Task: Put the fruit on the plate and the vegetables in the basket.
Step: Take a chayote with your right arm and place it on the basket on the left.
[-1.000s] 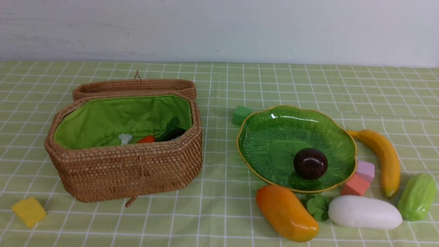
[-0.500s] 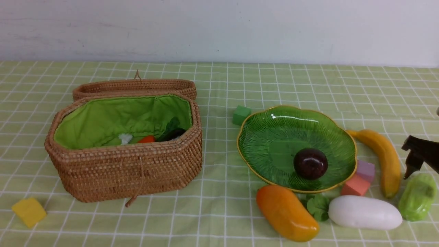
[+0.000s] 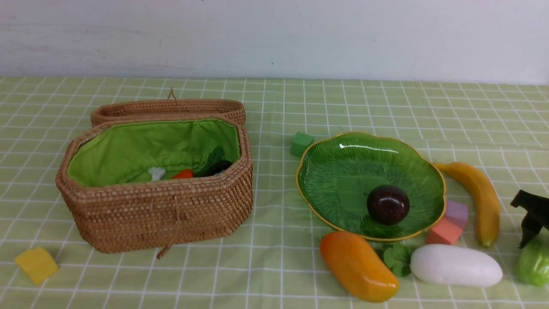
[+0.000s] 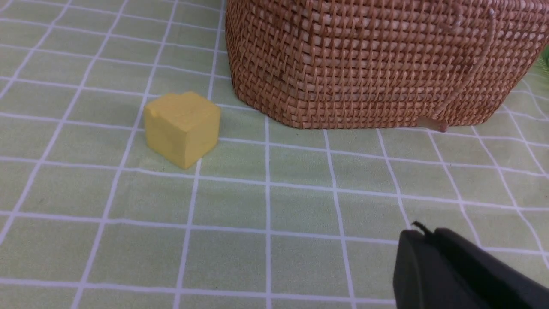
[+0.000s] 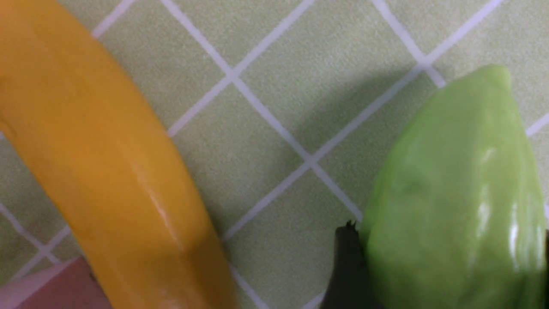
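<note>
Now, from the front, the right gripper (image 3: 529, 221), absent a second ago, has come in at the right edge and dropped onto the bumpy light-green toy gourd (image 3: 534, 267), which has slid from beside the long yellow-orange toy banana (image 3: 474, 198) toward that edge, partly out of frame. My reading is that the vegetable pick-up has begun. The shallow green leaf-ribbed glass plate with gold rim (image 3: 343, 169) carries only the dark maroon glossy ball (image 3: 387, 204); the banana lies just right of it, the plump orange-yellow mango (image 3: 358, 266) in front. The smooth white oval vegetable (image 3: 455, 265) and green leaf sprig (image 3: 396, 257) lie beside the mango, so most sorting remains. The large brown wicker basket with bright green lining (image 3: 163, 214) stands open at left, a red-orange piece (image 3: 184, 174) showing inside.

Seen from the left wrist, the left gripper (image 4: 433, 240) has its fingers pressed together, holding nothing, hovering near the basket's woven wall (image 4: 377, 60) and a small yellow foam cube (image 4: 182, 126).

Close up in the right wrist view, the gourd (image 5: 454, 201) is glossy, ridged and tapered. One dark finger (image 5: 347, 266) touches its flank and the other is barely visible at the picture's edge, so the jaws straddle it; whether they have clamped I cannot tell. The banana (image 5: 107, 171) lies near, apart.
</note>
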{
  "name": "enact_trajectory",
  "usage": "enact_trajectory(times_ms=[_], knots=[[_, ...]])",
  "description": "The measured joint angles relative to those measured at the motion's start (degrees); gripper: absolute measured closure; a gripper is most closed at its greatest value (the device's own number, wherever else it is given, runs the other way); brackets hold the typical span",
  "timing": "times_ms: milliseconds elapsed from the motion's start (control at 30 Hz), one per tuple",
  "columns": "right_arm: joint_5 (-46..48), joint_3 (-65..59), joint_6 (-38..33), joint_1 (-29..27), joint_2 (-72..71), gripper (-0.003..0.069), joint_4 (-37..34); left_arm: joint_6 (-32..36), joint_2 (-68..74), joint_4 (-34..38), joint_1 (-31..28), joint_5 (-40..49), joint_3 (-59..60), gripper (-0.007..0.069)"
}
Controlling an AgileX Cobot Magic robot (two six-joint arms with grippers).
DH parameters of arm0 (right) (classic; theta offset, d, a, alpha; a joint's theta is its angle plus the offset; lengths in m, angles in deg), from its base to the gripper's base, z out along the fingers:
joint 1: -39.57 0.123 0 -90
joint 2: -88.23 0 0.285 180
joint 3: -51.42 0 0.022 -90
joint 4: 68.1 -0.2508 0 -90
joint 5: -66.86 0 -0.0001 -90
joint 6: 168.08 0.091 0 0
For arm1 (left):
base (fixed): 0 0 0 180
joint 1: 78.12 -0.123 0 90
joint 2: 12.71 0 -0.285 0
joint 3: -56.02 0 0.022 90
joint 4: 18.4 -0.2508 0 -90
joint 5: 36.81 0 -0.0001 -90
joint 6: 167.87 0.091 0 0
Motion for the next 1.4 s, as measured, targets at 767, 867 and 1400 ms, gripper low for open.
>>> enact_trajectory(times_ms=[767,867,1400], knots=[[-6.71,24.69,-31.46,36.34,-12.05,0.0213,-24.84,-0.01,0.00,0.00,0.00,0.00,0.00,0.0606],[-9.59,29.81,-34.08,41.81,-5.76,0.0213,-25.63,-0.01,0.00,0.00,0.00,0.00,0.00,0.0606],[-13.05,53.45,-35.05,49.92,21.39,0.0214,-26.26,-0.06,0.00,0.00,0.00,0.00,0.00,0.0606]])
